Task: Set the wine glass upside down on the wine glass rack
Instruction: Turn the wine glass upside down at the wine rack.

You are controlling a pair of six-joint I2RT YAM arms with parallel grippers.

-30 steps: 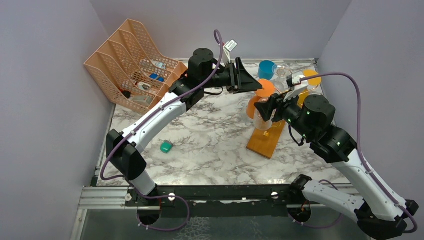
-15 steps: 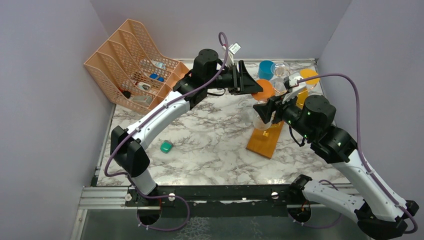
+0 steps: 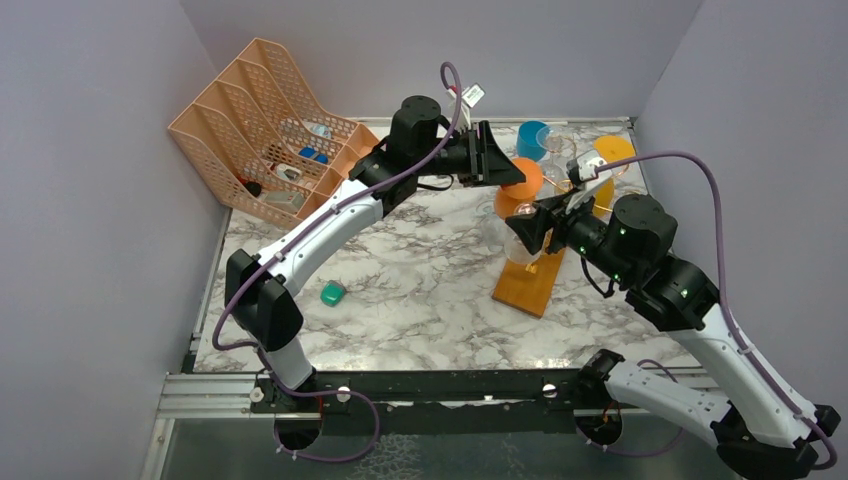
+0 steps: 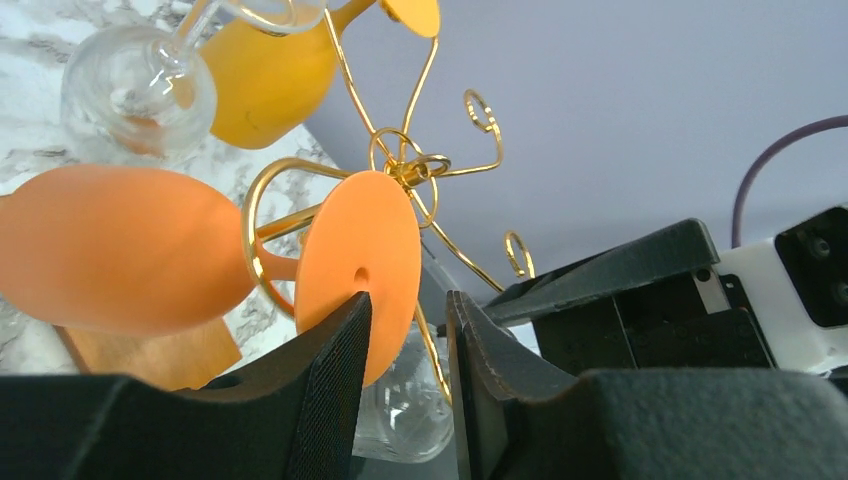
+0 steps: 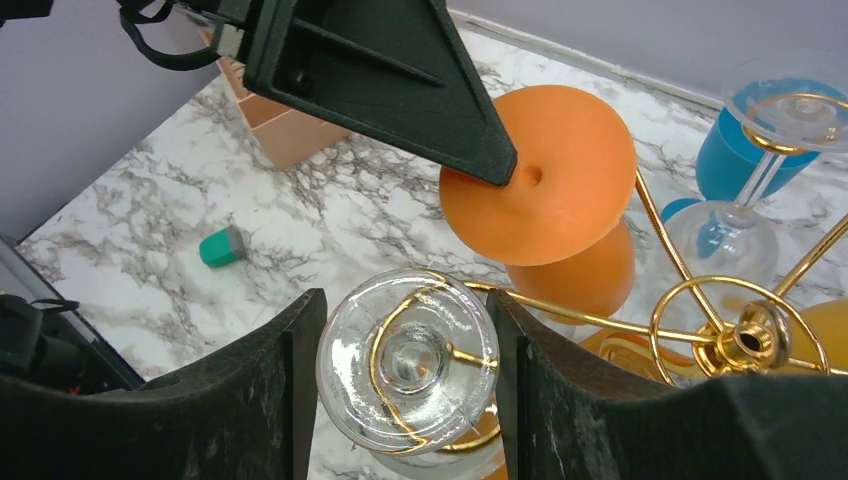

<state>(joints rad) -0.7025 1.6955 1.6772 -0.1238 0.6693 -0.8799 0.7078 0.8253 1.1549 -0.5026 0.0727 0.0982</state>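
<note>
The wine glass rack [image 3: 530,285] has a wooden base and gold spiral arms round a central post [image 5: 752,340]. A clear wine glass [image 5: 408,360] hangs upside down in one spiral, its stem inside the wire loop. My right gripper [image 5: 405,370] is shut on its round foot, a finger at each side. An orange wine glass [image 4: 120,250] hangs upside down on the neighbouring arm. My left gripper [image 4: 408,320] is open by a narrow gap with the rim of the orange foot in it. Its left fingertip [image 4: 350,310] touches the orange foot [image 5: 545,175].
A yellow glass [image 3: 612,150] and another clear glass [image 4: 135,90] also hang on the rack. A blue glass [image 5: 745,150] stands behind it. A peach mesh file organiser [image 3: 265,130] fills the back left corner. A small green object [image 3: 333,293] lies on the marble.
My left gripper has hardly moved, but its jaws have narrowed. The right gripper has shifted slightly with the clear glass.
</note>
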